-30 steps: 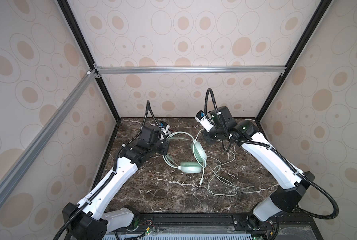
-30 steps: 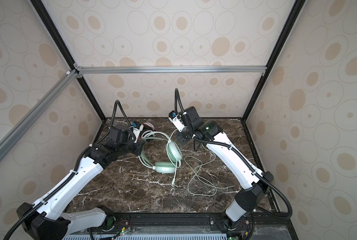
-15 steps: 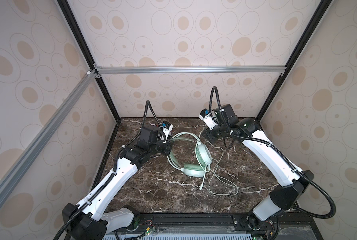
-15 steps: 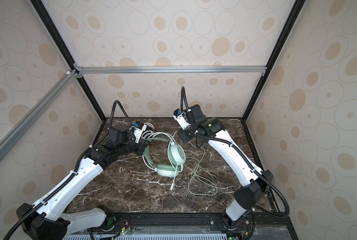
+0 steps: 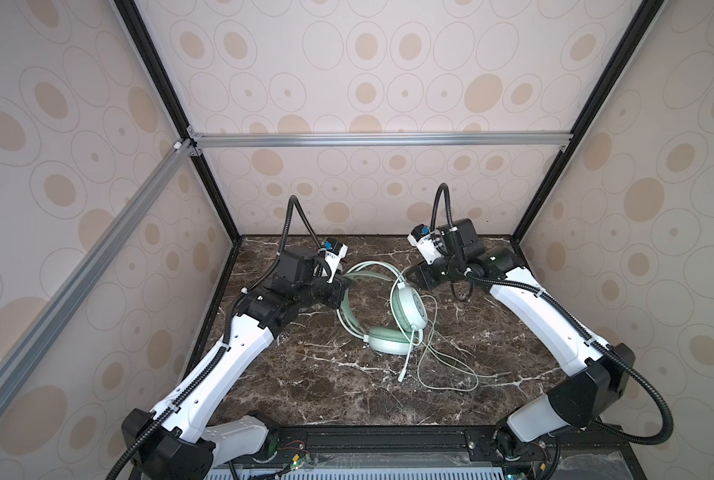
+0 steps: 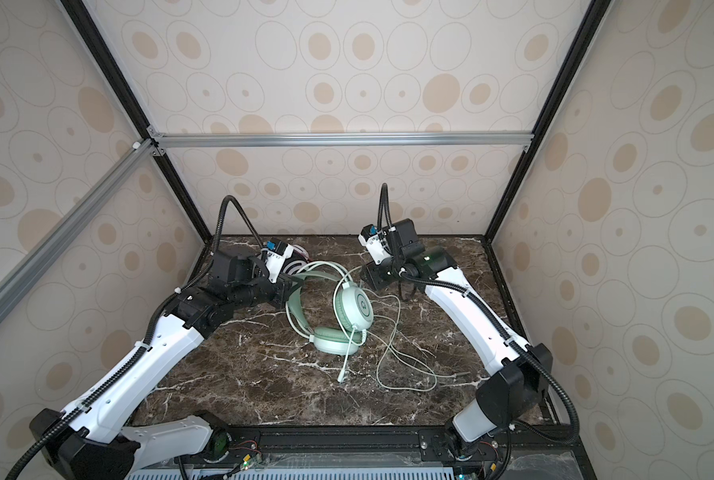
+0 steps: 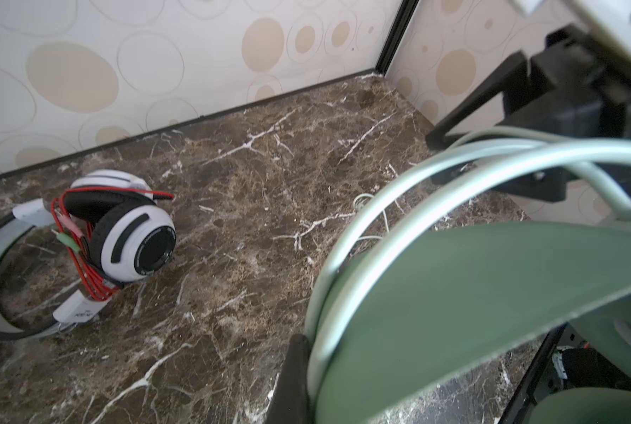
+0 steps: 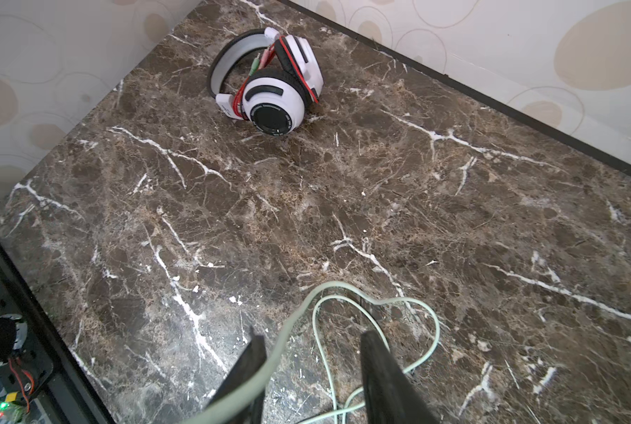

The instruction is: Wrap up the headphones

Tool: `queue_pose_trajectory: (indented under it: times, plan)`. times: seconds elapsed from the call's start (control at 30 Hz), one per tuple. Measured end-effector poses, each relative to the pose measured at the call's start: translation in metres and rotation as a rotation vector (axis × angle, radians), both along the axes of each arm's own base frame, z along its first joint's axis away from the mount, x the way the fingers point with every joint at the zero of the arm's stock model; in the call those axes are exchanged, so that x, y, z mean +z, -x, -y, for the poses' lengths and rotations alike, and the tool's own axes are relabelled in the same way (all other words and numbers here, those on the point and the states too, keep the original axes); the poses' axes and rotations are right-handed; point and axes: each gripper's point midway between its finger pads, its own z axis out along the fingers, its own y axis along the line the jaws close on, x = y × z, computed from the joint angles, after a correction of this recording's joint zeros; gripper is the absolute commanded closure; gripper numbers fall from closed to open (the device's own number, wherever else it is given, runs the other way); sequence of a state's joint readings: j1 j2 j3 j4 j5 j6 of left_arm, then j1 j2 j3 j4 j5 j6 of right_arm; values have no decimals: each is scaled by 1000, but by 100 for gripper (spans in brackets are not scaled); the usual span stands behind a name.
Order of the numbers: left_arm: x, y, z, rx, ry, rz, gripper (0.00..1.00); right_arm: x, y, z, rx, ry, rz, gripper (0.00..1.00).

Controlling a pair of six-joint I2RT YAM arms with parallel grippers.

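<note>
Brown marble tabletop point(image 5: 305, 386) is carrying one headset, and another is held above it.

Item one, the mint-green over-ear headset point(image 5: 407, 305) point(image 6: 353, 311), is held up above the middle of the surface in both top views. One cup is hanging upright and the other, padded cup is hanging toward the front. Its pale green cable point(image 5: 450, 368) is trailing in loose, open loops to the right and front of the cups.

The left gripper point(image 5: 341, 291) is clamping the headband of this headset. The left wrist view is showing the wide green band point(image 7: 453, 293) running between the black fingers point(image 7: 292, 378).

The right gripper point(image 8: 312, 332) point(image 5: 415, 277) is standing with its jaws apart, gripping nothing. A strand of the cable is crossing in front of one finger, and a loop is lying on the marble just beyond the tips. In the top views this gripper is sitting just behind the upright cup.

Item two, the white over-ear headset with black ear pads point(image 7: 130, 235) point(image 8: 273, 91), is lying in the back left corner, well apart from the first. Its thin red cable point(image 7: 82, 268) is wound around the band and cups.
</note>
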State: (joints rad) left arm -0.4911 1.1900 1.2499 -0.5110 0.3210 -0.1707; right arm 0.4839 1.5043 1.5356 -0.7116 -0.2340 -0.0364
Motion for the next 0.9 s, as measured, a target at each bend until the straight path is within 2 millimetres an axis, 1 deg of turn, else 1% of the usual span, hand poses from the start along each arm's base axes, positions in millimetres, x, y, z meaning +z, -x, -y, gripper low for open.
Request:
queue_pose_trajectory:
  times: [0.17, 0.23, 0.4, 0.5, 0.7, 0.9]
  plan:
    - [39, 2, 7, -27, 74, 51, 100, -1, 8, -1, 11, -127, 36, 51]
    - [51, 3, 10, -37, 99, 65, 100, -1, 7, -3, 12, -180, 46, 46]
    - [66, 3, 14, -51, 136, 79, 100, 1, 5, -13, 39, -291, 80, 34]
    - [75, 2, 17, -58, 154, 83, 100, 5, 7, -18, 63, -338, 107, 29]
    - [101, 1, 25, -92, 207, 103, 100, 14, 3, -22, 81, -388, 159, 26]
    - [129, 2, 30, -117, 255, 136, 100, 16, -3, -24, 72, -423, 186, 28]
